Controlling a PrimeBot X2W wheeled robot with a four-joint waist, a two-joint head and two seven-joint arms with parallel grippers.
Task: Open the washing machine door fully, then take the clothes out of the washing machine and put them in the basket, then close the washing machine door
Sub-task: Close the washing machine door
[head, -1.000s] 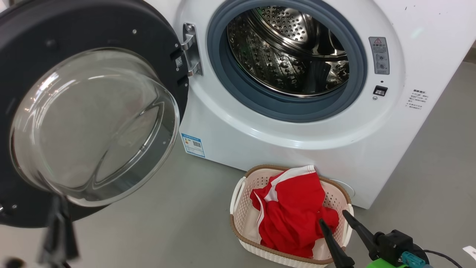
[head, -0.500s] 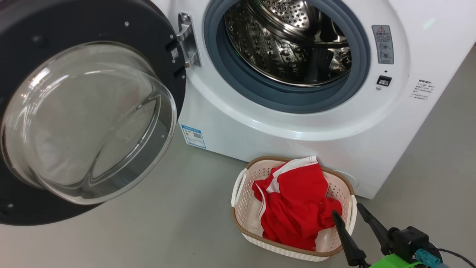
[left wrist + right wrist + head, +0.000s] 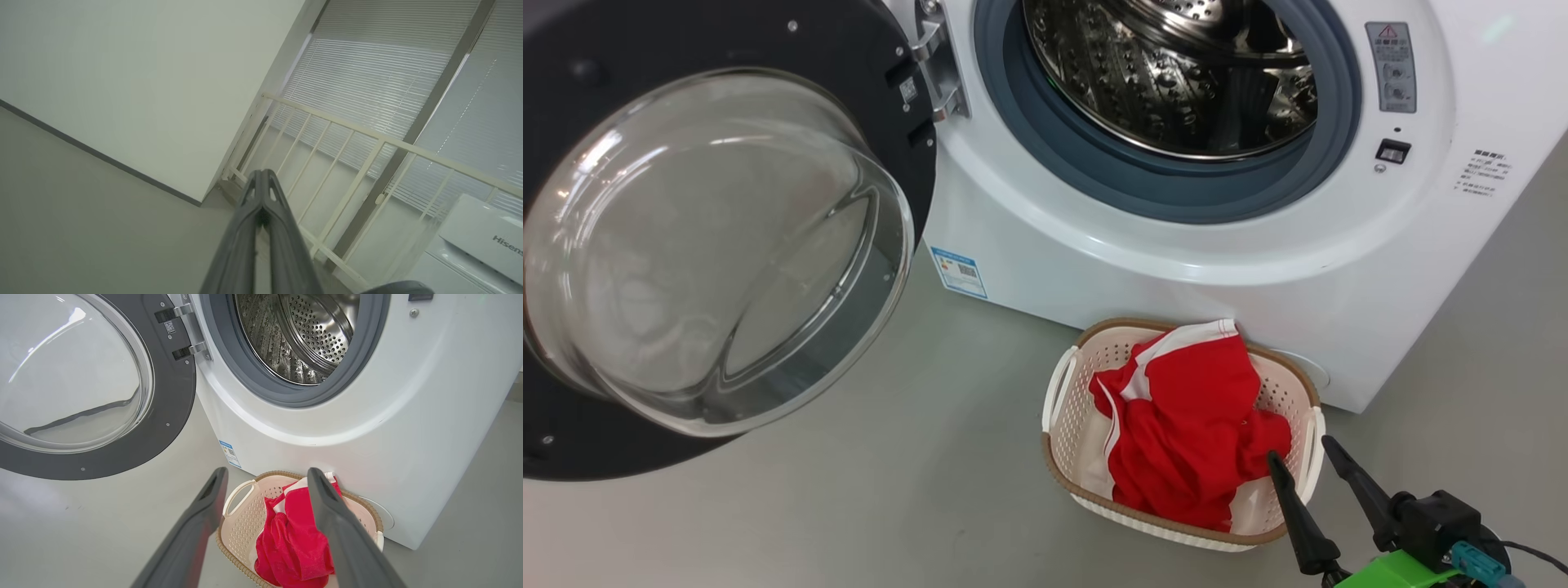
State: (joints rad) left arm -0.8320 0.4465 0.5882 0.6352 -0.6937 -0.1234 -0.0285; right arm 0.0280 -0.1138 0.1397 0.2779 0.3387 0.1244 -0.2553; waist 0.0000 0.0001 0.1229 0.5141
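Right end effector (image 3: 1300,449), fingers apart, is hovering beside the cream plastic basket (image 3: 1086,425) holding red fabric clothes (image 3: 1192,425); left end effector (image 3: 261,179) is pinching together, empty. Leftward, the black-rimmed round glass door (image 3: 711,245) is hanging open, rigid, likely needing a rim push.

The washing machine (image 3: 1176,261), its open door (image 3: 711,245) and the basket (image 3: 1078,408) are seen from above in the head view and, lower and nearer, in the right wrist view, while the left wrist view is turned toward a wall (image 3: 143,81) and railing (image 3: 327,119).

One washing machine (image 3: 1176,261), one basket (image 3: 1075,408)
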